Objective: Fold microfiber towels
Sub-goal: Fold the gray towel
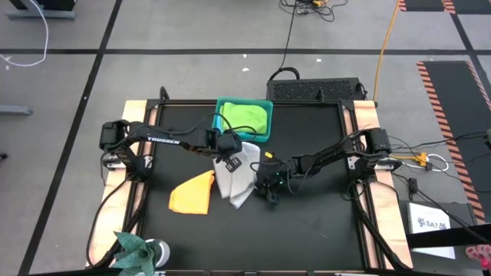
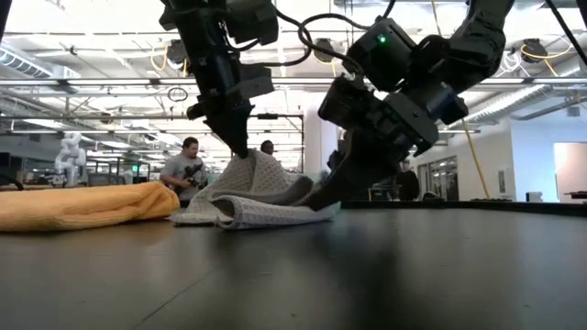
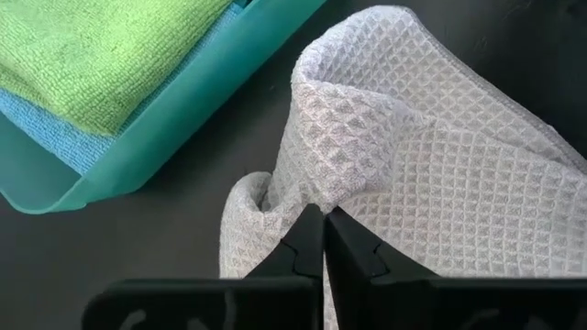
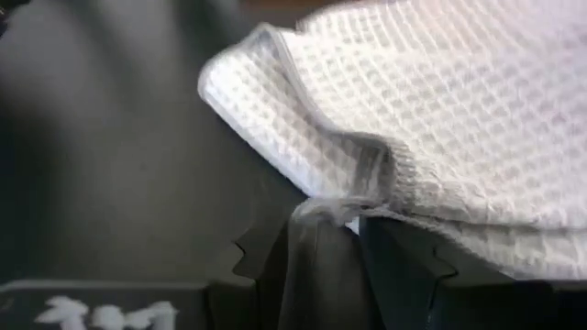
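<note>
I see the grey towel [image 1: 236,178] lying near the middle of the black worktop [image 1: 307,222], partly folded over itself. Its cloth has a waffle weave, with small square pockets, and a narrow stitched hem along the edges. In the low view it [image 2: 252,197] makes a soft heap with a raised peak where one part is pulled up.

My left tool [image 1: 227,159] is at the edge of this towel nearest the bin. In the left wrist view its two dark fingers [image 3: 303,252] are pressed together on a bunched fold of the waffle cloth [image 3: 404,156], so it is closed and gripping the grey towel.

My right tool [image 1: 270,188] is at the opposite side of the same towel. In the right wrist view the hem of the cloth [image 4: 431,137] sits between the fingers [image 4: 321,257], but this one is partly open.

The orange towel [image 1: 193,192] lies flat just beside the grey one, on the left arm's side, with a roughly triangular outline. Its surface looks smooth and plush in the low view [image 2: 83,206].

The teal bin [image 1: 222,103] is a rigid plastic tray with a smooth, rounded rim. Inside it the green towel [image 1: 247,118] lies folded on top of the light blue towel [image 3: 50,133], both with a fine fuzzy pile.
</note>
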